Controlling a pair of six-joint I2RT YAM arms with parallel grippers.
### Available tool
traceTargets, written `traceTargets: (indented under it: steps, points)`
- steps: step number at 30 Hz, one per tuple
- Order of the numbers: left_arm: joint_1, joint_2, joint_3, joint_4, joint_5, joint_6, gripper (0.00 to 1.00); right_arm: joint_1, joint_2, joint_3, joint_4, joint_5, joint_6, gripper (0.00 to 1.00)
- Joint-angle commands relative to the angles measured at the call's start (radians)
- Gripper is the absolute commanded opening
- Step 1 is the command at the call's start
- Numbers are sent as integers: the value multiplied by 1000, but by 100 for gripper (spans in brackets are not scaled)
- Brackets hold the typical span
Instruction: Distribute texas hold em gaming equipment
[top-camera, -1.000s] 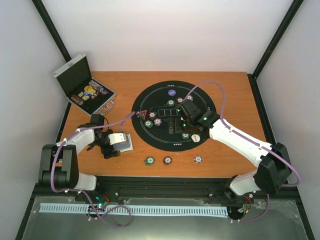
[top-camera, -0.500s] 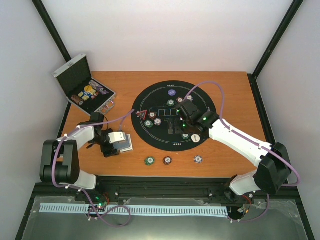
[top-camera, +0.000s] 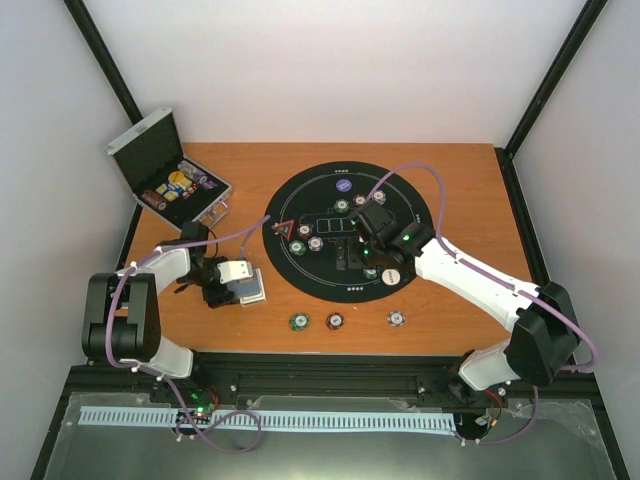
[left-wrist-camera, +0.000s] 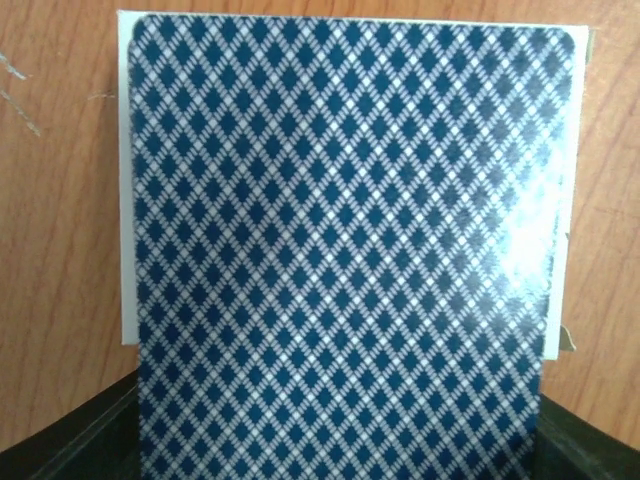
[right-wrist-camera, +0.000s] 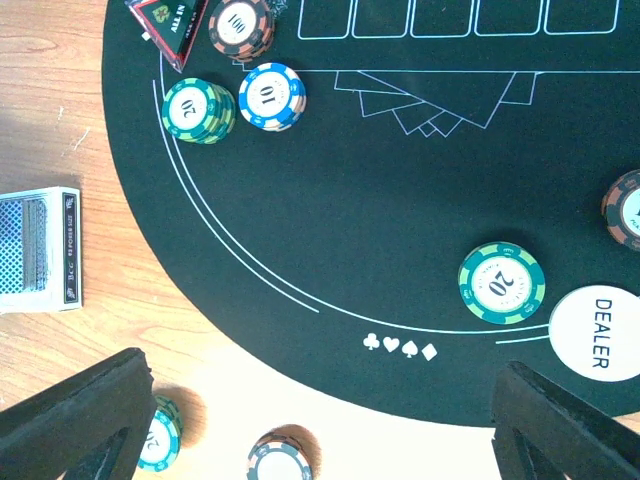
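Right pincer (right-wrist-camera: 320, 365) hangs over the black mat (right-wrist-camera: 400, 190), fingers wide apart, nothing held. A green chip (right-wrist-camera: 502, 283) lies just ahead of its right finger, beside the white DEALER disc (right-wrist-camera: 598, 333). Well ahead on the left are a green stack (right-wrist-camera: 198, 110), a blue-white chip (right-wrist-camera: 272, 96) and a red triangle marker (right-wrist-camera: 170, 20). The card box (right-wrist-camera: 38, 250) sits on the desk (right-wrist-camera: 80, 130) off to its left. Left pincer (top-camera: 236, 284): a blue-checked card (left-wrist-camera: 345, 250) fills the gap between its fingers; cannot tell if it is clamped.
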Motion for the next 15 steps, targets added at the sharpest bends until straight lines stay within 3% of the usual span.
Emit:
traceTargets:
  steps: [1, 7, 12, 15]
  points:
    - [6, 30, -11, -16, -5, 38, 74, 13, 14, 4, 6, -8, 10, 91]
    - [6, 8, -27, -21, -6, 45, 61, 17, 21, 5, 16, -24, 15, 88]
    - [6, -31, -35, -43, 2, 53, 37, 27, 36, 13, 21, -27, 17, 86]
    - [6, -54, -31, -58, 10, 48, 33, 38, 45, 13, 33, -36, 24, 86]
